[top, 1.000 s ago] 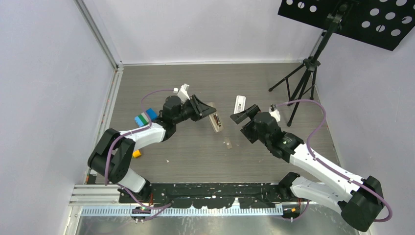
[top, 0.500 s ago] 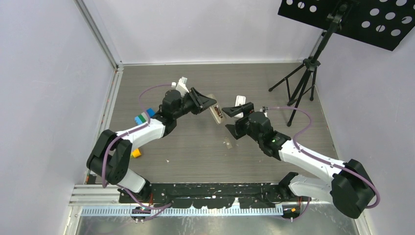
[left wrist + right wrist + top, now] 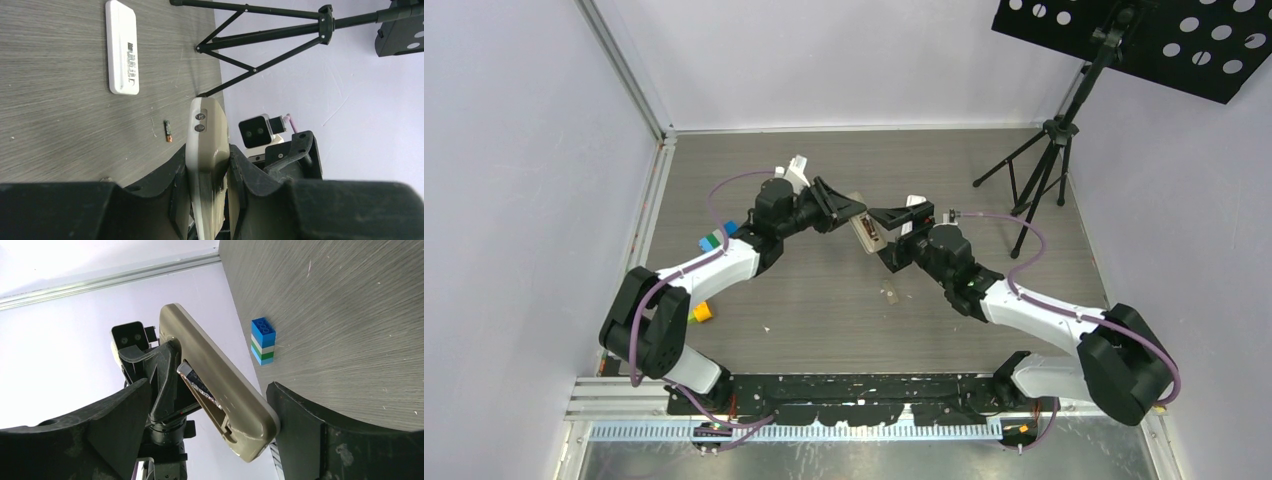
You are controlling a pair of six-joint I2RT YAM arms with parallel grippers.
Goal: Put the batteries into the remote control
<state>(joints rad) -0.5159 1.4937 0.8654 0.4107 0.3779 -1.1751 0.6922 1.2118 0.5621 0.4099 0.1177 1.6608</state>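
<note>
Clamped remote control (image 3: 217, 377) edgewise in part-closed left jaws, recess exposed, free end between wide-open empty right jaws, probably for a handover.

The top camera is looking steeply down from above and behind my bases, far enough back that it is taking in the whole table (image 3: 824, 310), both arms and the tripod (image 3: 1044, 160) at the far right. My left wrist camera (image 3: 131, 337) is riding close behind my left gripper (image 3: 207, 160), peering past the remote control (image 3: 206, 130) towards that same tripod, while my right wrist camera (image 3: 260, 131) is sitting just behind my right gripper (image 3: 209, 390) and facing the opposite way, towards the block stack (image 3: 263, 341). So the two wrist views are staring at each other across the remote control, each one catching the other's camera.
</note>
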